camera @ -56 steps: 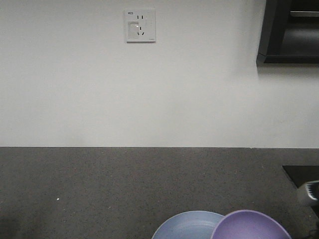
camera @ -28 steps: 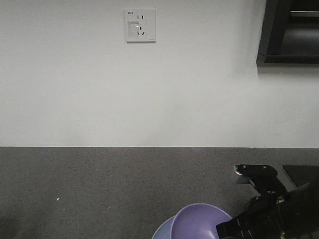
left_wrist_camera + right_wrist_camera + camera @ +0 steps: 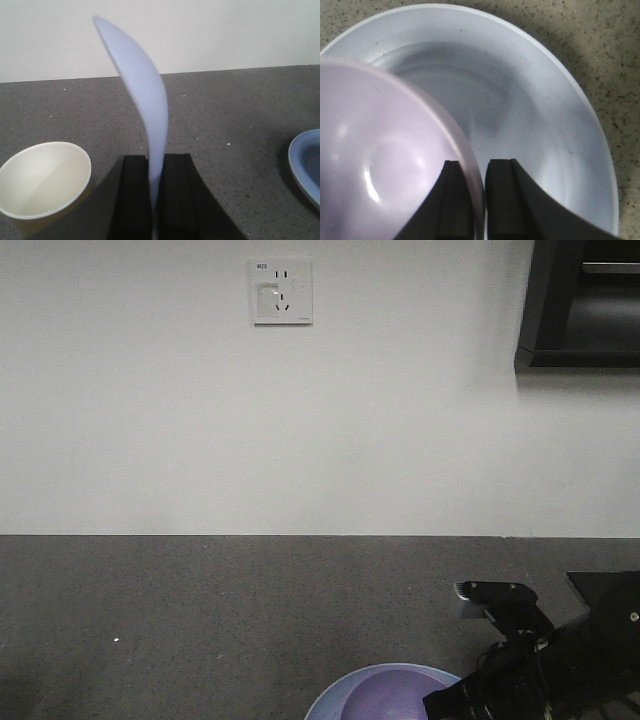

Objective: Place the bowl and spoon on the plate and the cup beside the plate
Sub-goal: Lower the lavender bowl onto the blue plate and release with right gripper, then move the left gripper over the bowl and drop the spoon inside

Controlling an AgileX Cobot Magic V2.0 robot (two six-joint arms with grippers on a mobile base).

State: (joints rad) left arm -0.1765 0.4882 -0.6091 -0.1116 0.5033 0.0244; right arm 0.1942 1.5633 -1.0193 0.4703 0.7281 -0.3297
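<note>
In the left wrist view my left gripper (image 3: 156,156) is shut on the handle of the pale blue spoon (image 3: 145,85), which stands upright with its scoop at the top. The cream cup (image 3: 42,177) sits on the counter to its left, and the plate's edge (image 3: 307,160) shows at the far right. My right gripper (image 3: 480,162) is shut on the rim of the lavender bowl (image 3: 385,160), one finger inside and one outside. The bowl sits low over the left part of the pale blue plate (image 3: 535,115). From the front, the bowl (image 3: 385,695) lies within the plate (image 3: 328,698).
The dark grey speckled counter (image 3: 200,610) runs back to a white wall with a socket (image 3: 281,292). A dark cabinet (image 3: 585,305) hangs at the upper right. A black panel (image 3: 605,585) lies at the counter's right edge, behind my right arm (image 3: 530,650).
The bowl has moved left and down, from tilted beside the plate to low over it. My right arm has come into the front view from the right.
</note>
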